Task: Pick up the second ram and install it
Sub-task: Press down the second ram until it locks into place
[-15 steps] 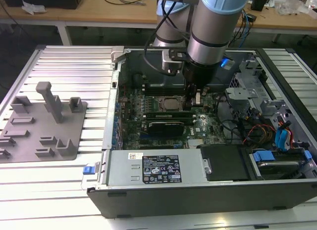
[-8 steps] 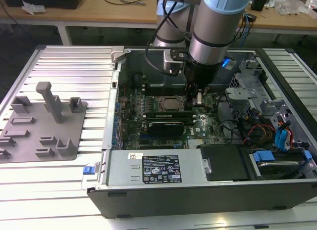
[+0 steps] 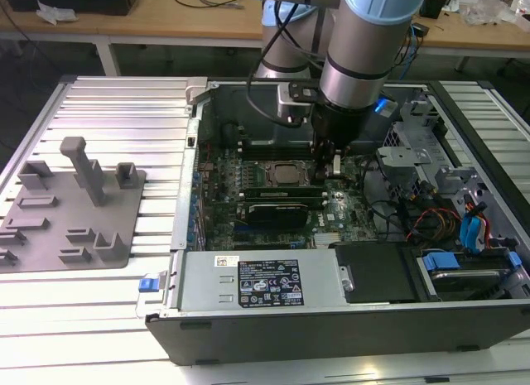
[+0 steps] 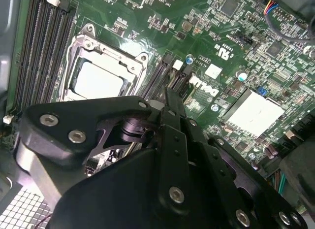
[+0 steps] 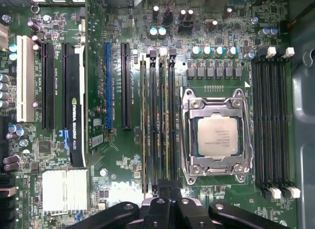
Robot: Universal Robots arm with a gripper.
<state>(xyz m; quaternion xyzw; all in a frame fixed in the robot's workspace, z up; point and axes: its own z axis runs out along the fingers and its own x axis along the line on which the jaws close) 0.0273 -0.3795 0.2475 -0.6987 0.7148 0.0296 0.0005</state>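
Pressing down just beside the silver processor (image 5: 218,136), the hand (image 5: 164,193) sits closed on the second ram (image 5: 163,123) in its slot; even, square pressure looks wise.

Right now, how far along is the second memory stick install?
Done: a memory stick already appears to stand in the slots beside the processor, so pickup and carry look finished. In hand: the claw sits low over one end of that stick; I cannot tell whether it grips it. Left: I cannot tell whether the stick is pressed fully home.
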